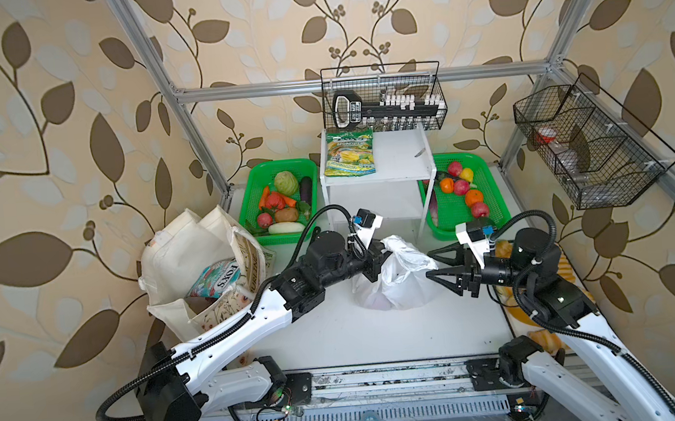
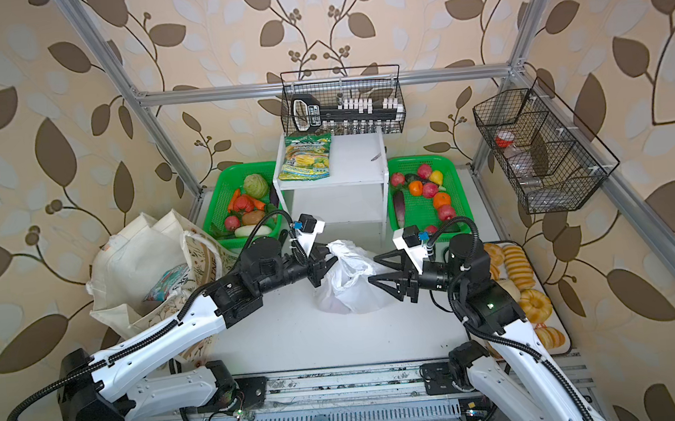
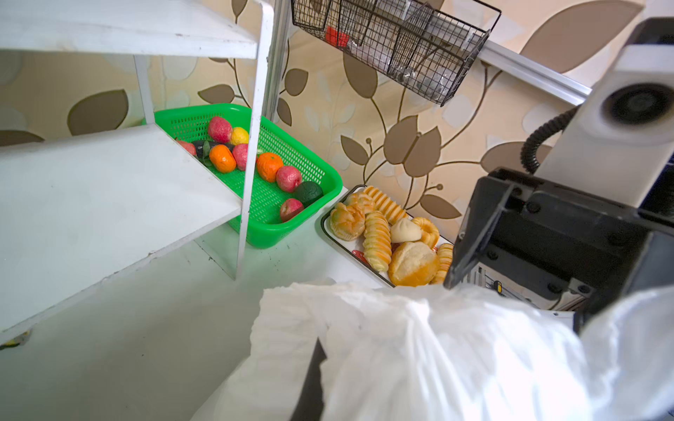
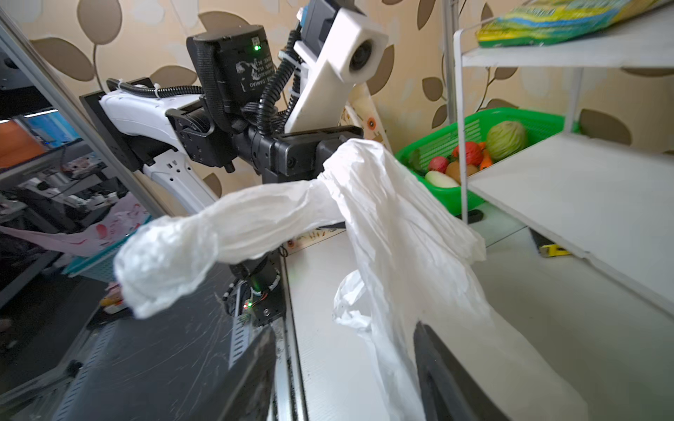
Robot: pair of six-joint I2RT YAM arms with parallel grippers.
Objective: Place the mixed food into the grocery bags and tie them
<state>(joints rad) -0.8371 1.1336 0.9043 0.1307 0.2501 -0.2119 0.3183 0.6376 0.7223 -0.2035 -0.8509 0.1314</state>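
Observation:
The white plastic grocery bag [image 1: 400,281] stands mid-table in both top views, its top gathered. My left gripper [image 1: 384,254] is shut on that gathered top, its fingers buried in plastic; in the right wrist view the left gripper [image 4: 324,155] pinches the bag [image 4: 394,218] while a loose loop handle [image 4: 182,248] sticks out sideways. My right gripper [image 1: 428,262] is open just right of the bag, with nothing held between its fingers [image 4: 437,371]. The cream canvas tote [image 1: 181,254] slumps at the left with the FOX'S packet [image 1: 213,281] inside.
A white shelf unit [image 1: 398,160] at the back holds a green-yellow snack packet [image 1: 349,154]. Green baskets of toy vegetables [image 1: 258,235] and fruits [image 1: 488,190] flank it. A bread tray [image 2: 558,325] lies along the right edge. Wire baskets [image 1: 384,99] hang on the frame.

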